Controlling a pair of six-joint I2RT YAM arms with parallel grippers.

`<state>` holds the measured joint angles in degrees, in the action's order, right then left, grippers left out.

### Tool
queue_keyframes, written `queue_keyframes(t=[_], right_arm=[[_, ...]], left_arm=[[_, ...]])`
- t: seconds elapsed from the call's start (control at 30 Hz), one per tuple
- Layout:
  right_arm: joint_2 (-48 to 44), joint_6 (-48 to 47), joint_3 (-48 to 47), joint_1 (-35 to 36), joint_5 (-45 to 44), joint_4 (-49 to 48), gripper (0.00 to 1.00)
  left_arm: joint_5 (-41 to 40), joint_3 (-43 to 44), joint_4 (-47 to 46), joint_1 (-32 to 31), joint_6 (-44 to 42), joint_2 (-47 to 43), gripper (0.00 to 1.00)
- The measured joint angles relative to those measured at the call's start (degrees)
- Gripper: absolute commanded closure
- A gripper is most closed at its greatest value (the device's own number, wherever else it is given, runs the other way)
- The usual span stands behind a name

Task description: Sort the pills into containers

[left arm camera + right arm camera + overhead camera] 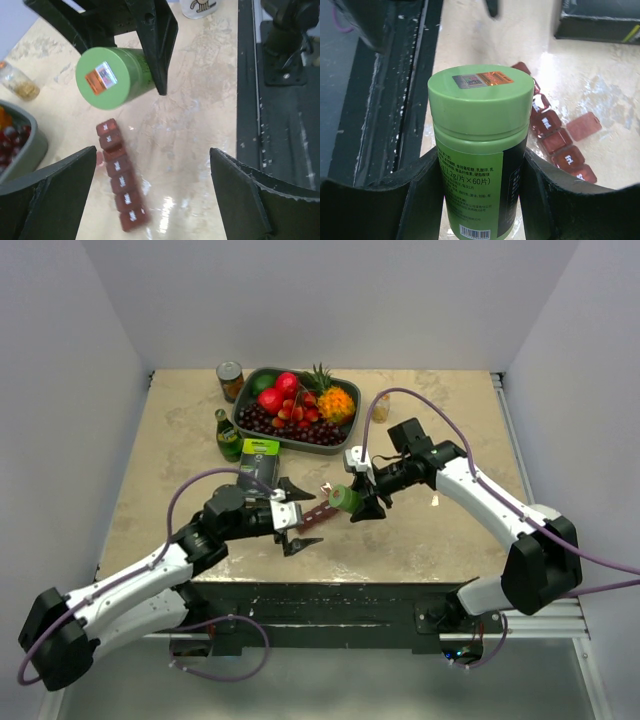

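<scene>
The containers are a dark red pill-organiser strip [120, 175] lying flat on the table, with one lid flipped open [584, 126]. My left gripper [152, 192] hovers open above it; the strip [325, 508] lies close to its left finger [50, 197], touching nothing. A green pill bottle [480, 150] with its cap on is held over the strip's far end, and my right gripper [480, 200] is shut on its body. In the top view the bottle [345, 498] sits in the right gripper [358, 496], just right of the left gripper [312, 516]. No loose pills are in view.
A dark tray [249, 390] of fruit stands at the back, with a can [230, 380], a green glass bottle [228, 435] and a black-and-green box [260, 460] near it. A small jar [380, 408] stands at the back right. The table's near edge [330, 585] is close below the strip.
</scene>
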<state>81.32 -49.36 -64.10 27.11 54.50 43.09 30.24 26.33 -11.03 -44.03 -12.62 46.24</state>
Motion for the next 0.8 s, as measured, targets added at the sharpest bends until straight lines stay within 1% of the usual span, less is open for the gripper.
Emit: queue_keyframes(t=[0.13,0.2,0.3,0.33,0.4,0.43,0.47,0.5,0.53,0.6,0.63,0.7,0.73,0.8], right_arm=[[0.0,-3.48,0.0,0.28,1.81,2.45,0.99],[0.0,-4.59,0.0,0.46,2.12,3.23,0.99],[0.0,-5.46,0.02,0.63,2.25,3.65,0.99],[0.0,-5.68,0.0,0.63,2.27,3.65,0.99],[0.0,-5.88,0.0,0.63,2.25,3.65,0.99],[0.0,-5.95,0.0,0.63,2.25,3.65,0.99],[0.0,-6.03,0.02,0.63,2.27,3.67,0.99],[0.0,-6.08,0.0,0.63,2.27,3.78,0.99],[0.0,-6.19,0.02,0.63,2.25,4.07,0.99],[0.0,-6.27,0.02,0.66,2.29,4.31,0.99],[0.0,-6.25,0.02,0.7,2.32,4.57,0.99],[0.0,-6.25,0.02,0.7,2.32,4.83,0.99],[0.0,-6.23,0.02,0.7,2.32,4.87,0.99],[0.0,-6.21,0.02,0.7,2.38,4.92,0.99]], left_arm=[[3.19,4.2,-4.15,0.02,-7.23,9.94,0.02],[4.44,5.35,-6.43,0.02,-8.85,12.52,0.04],[6.45,6.4,-9.53,0.02,-9.53,14.71,0.12],[7.3,6.67,-10.71,0.02,-9.42,15.39,0.17],[8.85,7.23,-12.72,0.02,-8.98,16.72,0.23],[9.49,7.52,-13.51,0.02,-8.72,17.4,0.29],[9.94,7.98,-13.86,0.02,-8.46,18.1,0.32],[10.19,8.37,-14.08,0.02,-8.13,18.64,0.36],[10.23,8.94,-14.36,0.11,-7.87,19.34,0.43],[10.14,9.38,-14.99,0.13,-7.5,19.98,0.47],[10.23,9.49,-15.13,0.17,-7.08,20.09,0.53],[10.14,9.49,-15.15,0.17,-6.43,20.09,0.61],[10.08,9.49,-15.19,0.17,-6.16,20.09,0.73],[9.86,9.44,-15.34,0.17,-5.33,20.09,0.88]])
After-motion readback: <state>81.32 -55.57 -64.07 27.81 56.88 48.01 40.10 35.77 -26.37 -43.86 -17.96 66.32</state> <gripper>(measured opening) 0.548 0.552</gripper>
